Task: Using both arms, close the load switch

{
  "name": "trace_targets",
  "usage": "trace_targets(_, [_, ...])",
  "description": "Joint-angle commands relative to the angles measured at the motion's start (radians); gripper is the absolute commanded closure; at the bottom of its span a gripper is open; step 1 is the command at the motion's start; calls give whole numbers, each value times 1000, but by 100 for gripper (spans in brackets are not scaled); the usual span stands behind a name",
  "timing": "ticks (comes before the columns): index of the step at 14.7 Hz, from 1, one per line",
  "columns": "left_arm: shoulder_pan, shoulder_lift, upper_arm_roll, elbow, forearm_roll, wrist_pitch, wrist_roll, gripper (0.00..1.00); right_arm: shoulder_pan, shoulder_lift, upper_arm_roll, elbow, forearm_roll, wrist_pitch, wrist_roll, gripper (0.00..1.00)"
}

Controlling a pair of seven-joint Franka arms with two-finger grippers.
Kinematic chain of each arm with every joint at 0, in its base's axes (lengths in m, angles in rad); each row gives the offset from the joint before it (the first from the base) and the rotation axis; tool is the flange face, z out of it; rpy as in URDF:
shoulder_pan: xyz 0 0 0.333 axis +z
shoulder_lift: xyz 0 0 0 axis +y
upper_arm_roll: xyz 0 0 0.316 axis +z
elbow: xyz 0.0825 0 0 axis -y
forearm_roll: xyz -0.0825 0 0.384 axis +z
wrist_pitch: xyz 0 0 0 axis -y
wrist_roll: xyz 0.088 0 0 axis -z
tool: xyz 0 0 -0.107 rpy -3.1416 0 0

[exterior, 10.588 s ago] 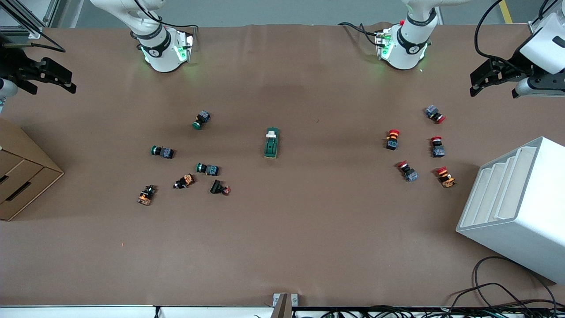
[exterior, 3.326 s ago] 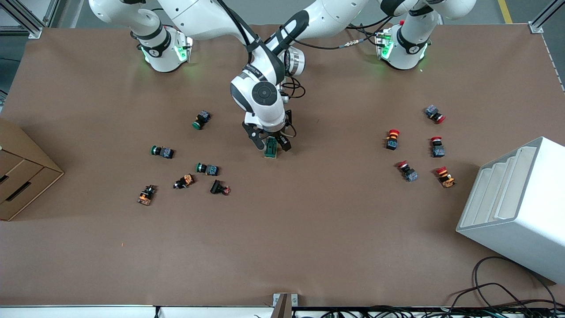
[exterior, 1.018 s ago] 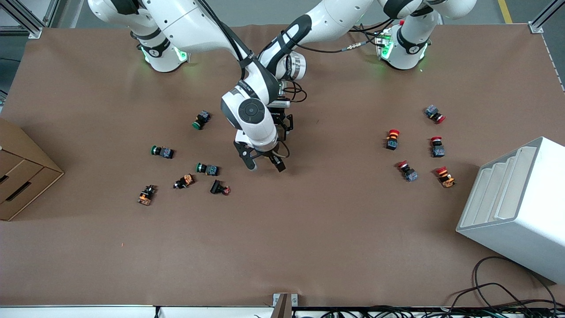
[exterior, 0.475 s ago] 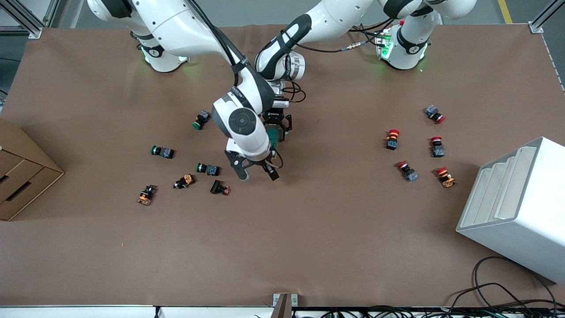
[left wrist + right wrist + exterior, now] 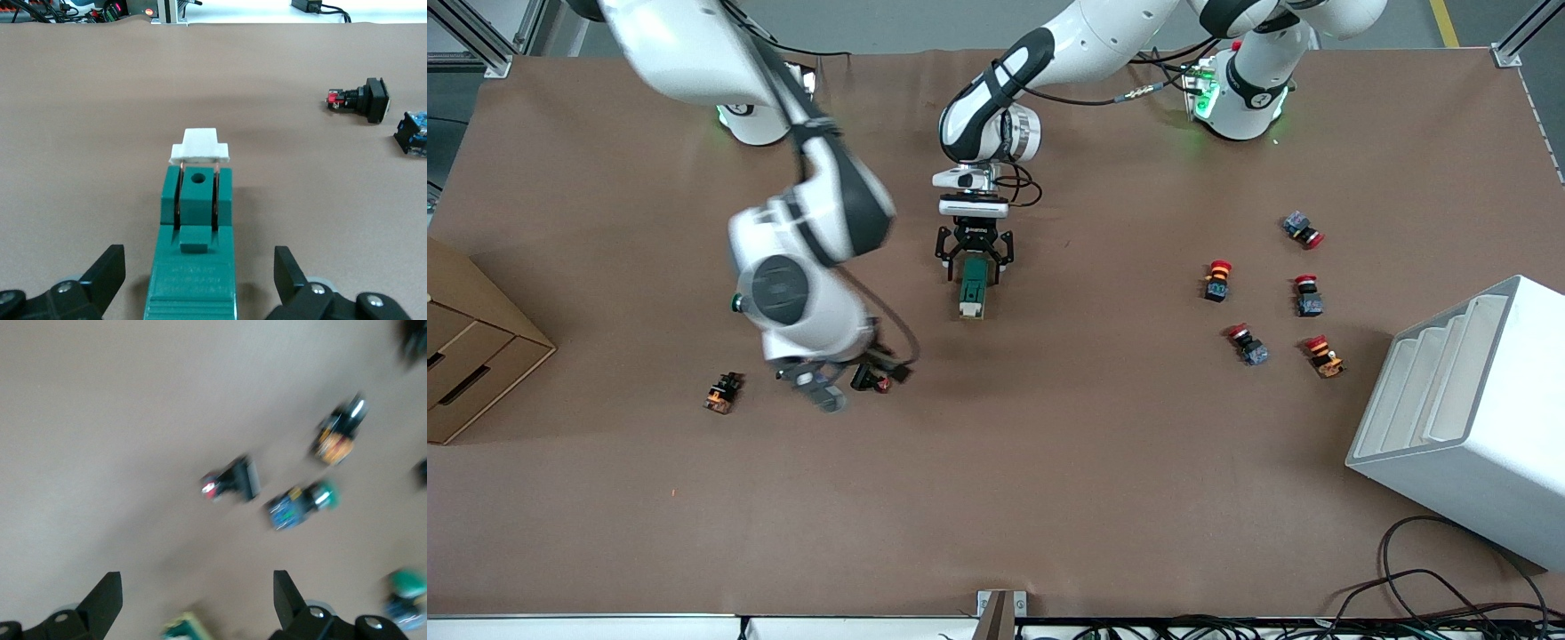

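Withdrawn: right gripper [image 5: 845,384], jaws spread, empty, now over push-buttons. Left gripper [image 5: 973,256], released, straddles load switch [image 5: 972,292] at mid-table; long axis runs 12-to-6 from the jaws; left arm nearer.

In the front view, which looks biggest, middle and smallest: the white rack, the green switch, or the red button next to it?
1. White rack, by far.
2. Green load switch, a long block.
3. Red button, small, and clearly shorter than the switch.
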Motion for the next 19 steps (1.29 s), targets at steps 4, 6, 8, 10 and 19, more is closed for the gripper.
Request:
trace_targets(4, [2,-64,-8,83,-288,4,254,1,-254,-172,18,-32,-63,-193,-577,0])
trace_targets(6, [5,-102,-4,118,-422,1,344,1,-316,-204,18,-25,-135,-259,-709,0])
trace_targets(8, [42,-185,1,119,-559,1,448,1,-402,-222,17,0,-140,-313,-839,0])
trace_targets(10, [82,-265,2,119,-706,1,556,1,-453,-222,18,58,-131,-353,-907,0])
trace_targets(19, [431,-490,-2,229,-1251,-170,1006,0,-456,-273,27,135,-125,-542,-901,0])
